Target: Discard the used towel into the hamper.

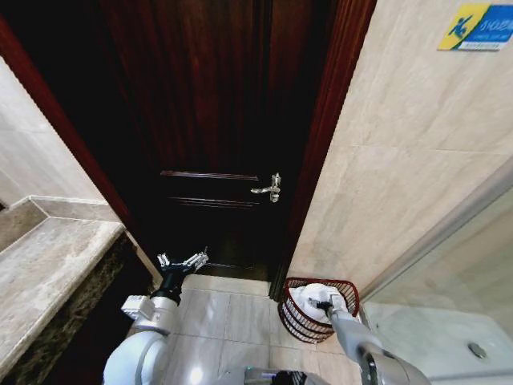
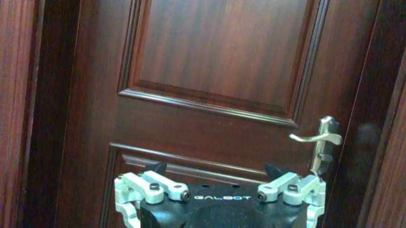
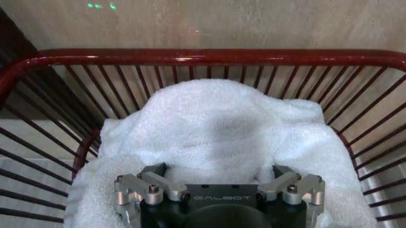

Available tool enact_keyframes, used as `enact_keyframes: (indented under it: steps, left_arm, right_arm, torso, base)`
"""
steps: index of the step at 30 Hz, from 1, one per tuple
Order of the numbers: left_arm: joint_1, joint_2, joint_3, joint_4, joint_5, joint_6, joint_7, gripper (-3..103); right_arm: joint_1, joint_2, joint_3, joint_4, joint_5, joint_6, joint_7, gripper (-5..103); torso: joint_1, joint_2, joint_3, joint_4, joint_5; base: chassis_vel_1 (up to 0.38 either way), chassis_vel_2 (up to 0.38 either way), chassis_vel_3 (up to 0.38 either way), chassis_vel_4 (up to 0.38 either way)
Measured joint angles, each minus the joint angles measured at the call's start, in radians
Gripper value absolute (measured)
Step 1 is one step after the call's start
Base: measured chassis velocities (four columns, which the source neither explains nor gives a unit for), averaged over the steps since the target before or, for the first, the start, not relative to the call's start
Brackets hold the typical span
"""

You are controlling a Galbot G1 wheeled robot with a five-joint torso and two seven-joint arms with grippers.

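Tiled floor (image 1: 232, 317) by door (image 1: 208, 120) | towel (image 3: 222, 133) in hamper (image 3: 209, 57) | right claw (image 3: 219, 178) apart | left claw (image 1: 183, 262) apart

1 hamper (image 1: 298, 319), 1 towel (image 3: 222, 128), 2 tools, 1 door (image 2: 216, 85)

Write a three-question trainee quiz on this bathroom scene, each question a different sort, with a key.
1. True or false: the towel lies inside the hamper.
2. Which gripper is over the hamper? A. left gripper B. right gripper
3. Fill in: the left gripper faces the dark wooden ____.

Key: 1 true; 2 B; 3 door. The right gripper's fingers are spread over the towel and the left gripper is open, holding nothing.
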Motion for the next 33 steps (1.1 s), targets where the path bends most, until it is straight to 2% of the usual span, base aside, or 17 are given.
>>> enact_keyframes:
  steps: [4, 6, 9, 10, 12, 18, 21, 22, 24, 27, 28, 29, 33]
  left_arm:
    - [0.0, 0.0, 0.0, 0.0, 0.0, 0.0, 0.0, 100]
    - [0.0, 0.0, 0.0, 0.0, 0.0, 0.0, 0.0, 100]
    - [0.0, 0.0, 0.0, 0.0, 0.0, 0.0, 0.0, 100]
    - [0.0, 0.0, 0.0, 0.0, 0.0, 0.0, 0.0, 100]
    - [0.0, 0.0, 0.0, 0.0, 0.0, 0.0, 0.0, 100]
    - [0.0, 0.0, 0.0, 0.0, 0.0, 0.0, 0.0, 100]
    - [0.0, 0.0, 0.0, 0.0, 0.0, 0.0, 0.0, 100]
    - [0.0, 0.0, 0.0, 0.0, 0.0, 0.0, 0.0, 100]
    - [0.0, 0.0, 0.0, 0.0, 0.0, 0.0, 0.0, 100]
    - [0.0, 0.0, 0.0, 0.0, 0.0, 0.0, 0.0, 100]
    - [0.0, 0.0, 0.0, 0.0, 0.0, 0.0, 0.0, 100]
    - [0.0, 0.0, 0.0, 0.0, 0.0, 0.0, 0.0, 100]
    - [0.0, 0.0, 0.0, 0.0, 0.0, 0.0, 0.0, 100]
  right_arm:
    - [-0.019, 0.004, -0.011, 0.035, 0.038, 0.006, 0.022, 100]
    - [-0.059, 0.005, -0.029, 0.116, 0.099, 0.038, 0.014, 100]
    - [-0.09, 0.004, -0.031, 0.163, 0.109, 0.066, -0.012, 100]
    - [-0.14, -0.001, -0.027, 0.219, 0.109, 0.115, -0.041, 100]
    - [-0.172, -0.003, -0.026, 0.255, 0.118, 0.13, -0.045, 100]
    - [-0.418, -0.028, -0.049, 0.606, 0.271, 0.129, -0.053, 100]
    - [-0.57, -0.034, -0.057, 0.799, 0.34, 0.124, -0.05, 100]
    - [-0.57, -0.034, -0.057, 0.799, 0.34, 0.124, -0.05, 100]
    - [-0.691, -0.028, -0.054, 0.988, 0.371, 0.12, -0.032, 100]
    - [-0.744, -0.02, -0.052, 1.075, 0.385, 0.118, -0.021, 100]
    - [-0.786, -0.012, -0.05, 1.143, 0.392, 0.118, -0.012, 100]
    - [-0.911, 0.027, -0.039, 1.326, 0.382, 0.137, 0.019, 100]
    - [-1.019, 0.061, -0.041, 1.462, 0.368, 0.154, 0.035, 100]
  torso:
    - [0.0, 0.0, 0.0, 0.0, 0.0005]
    - [0.0, 0.0, 0.0, 0.0, 0.0004]
    - [0.0, 0.0, 0.0, -0.0001, 0.0004]
    - [0.0, 0.0, 0.0, 0.0, 0.0006]
    - [0.0, 0.0, 0.0, 0.0, 0.0004]
    - [0.0, 0.0, 0.0, -0.0002, -0.0003]
    - [0.0, 0.0, 0.0, -0.0006, 0.0008]
    - [0.0, 0.0, 0.0, -0.0006, 0.0008]
    - [0.0, 0.0, 0.0, -0.0002, -0.0002]
    - [0.0, 0.0, 0.0, -0.0004, -0.0002]
    - [0.0, 0.0, 0.0, -0.0002, 0.0002]
    - [0.0, 0.0, 0.0, -0.0002, -0.0001]
    - [0.0, 0.0, 0.0, -0.0004, -0.0001]
  base:
    - [0.0, 0.0, 0.0, 0.0]
    - [0.0, 0.0, 0.0, 0.0]
    - [0.0, 0.0, 0.0, 0.0]
    - [0.0, 0.0, 0.0, 0.0]
    - [0.0, 0.0, 0.0, 0.0]
    - [0.0, 0.0, 0.0, 0.0]
    - [0.0, 0.0, 0.0, 0.0]
    - [0.0, 0.0, 0.0, 0.0]
    - [0.0, 0.0, 0.0, 0.0]
    - [0.0, 0.0, 0.0, 0.0]
    - [0.0, 0.0, 0.0, 0.0]
    - [0.0, 0.0, 0.0, 0.0]
    - [0.0, 0.0, 0.0, 0.0]
